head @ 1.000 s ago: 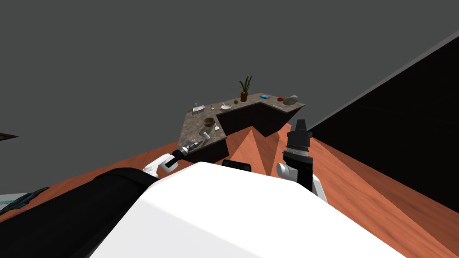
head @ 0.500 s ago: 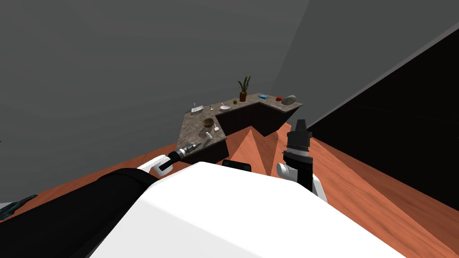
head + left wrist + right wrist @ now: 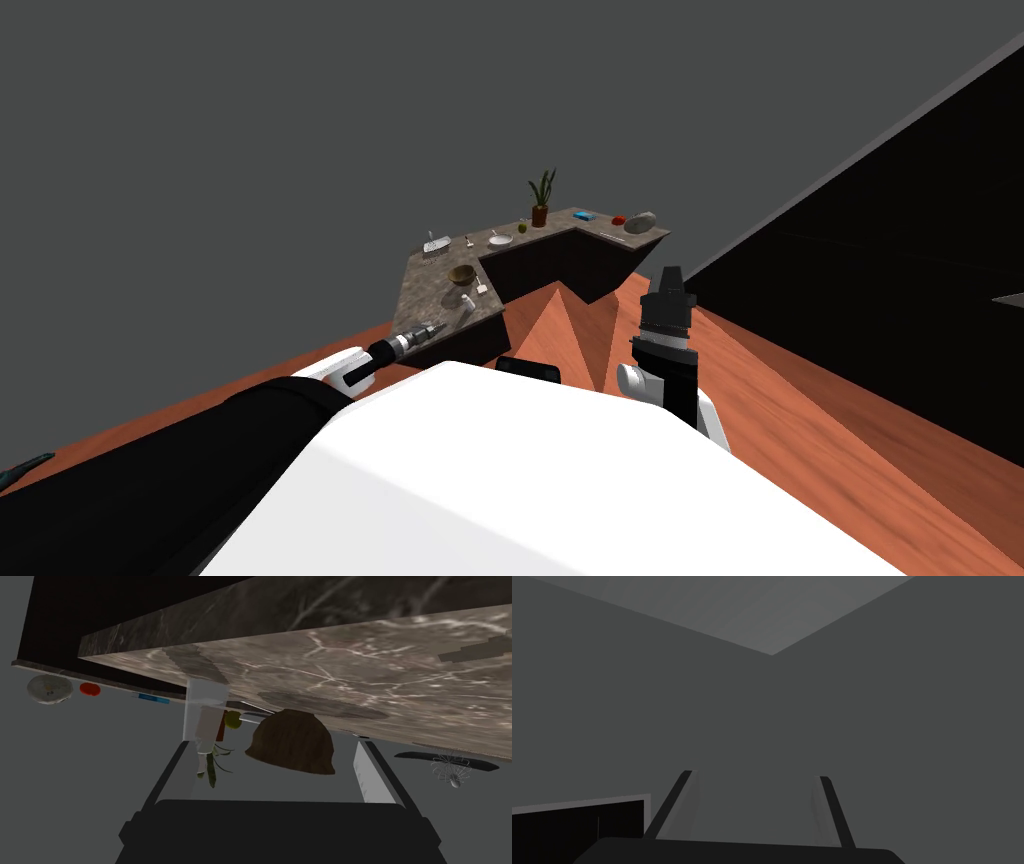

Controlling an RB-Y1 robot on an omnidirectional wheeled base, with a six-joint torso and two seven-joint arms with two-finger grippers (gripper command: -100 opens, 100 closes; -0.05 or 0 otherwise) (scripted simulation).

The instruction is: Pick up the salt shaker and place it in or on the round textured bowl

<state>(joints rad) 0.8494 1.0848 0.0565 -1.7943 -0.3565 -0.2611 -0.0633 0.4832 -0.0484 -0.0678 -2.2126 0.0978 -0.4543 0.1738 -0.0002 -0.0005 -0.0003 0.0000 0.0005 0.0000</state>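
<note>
The salt shaker (image 3: 467,300), small and white, stands on the marbled counter (image 3: 425,285) near its front edge. In the left wrist view the shaker (image 3: 205,718) is just ahead of one finger of my left gripper (image 3: 272,768), and nothing sits between the open fingers. The round brown textured bowl (image 3: 292,743) lies beyond the shaker, further along the counter; in the head view the bowl (image 3: 462,273) is behind the shaker. My left gripper (image 3: 433,327) hovers at the counter's near edge. My right gripper (image 3: 668,285) is raised beside my chest, open and empty (image 3: 754,776).
The L-shaped counter also carries a whisk (image 3: 451,768), a white plate (image 3: 500,240), a green fruit (image 3: 522,228), a potted plant (image 3: 540,200), a blue item (image 3: 583,215), a red item (image 3: 619,219) and a grey round dish (image 3: 641,222). Reddish floor (image 3: 800,400) runs to the right.
My head view has shifted slightly. My left arm has dropped and drawn back a little, so the gripper sits nearer the counter's front edge. The right arm has not moved.
</note>
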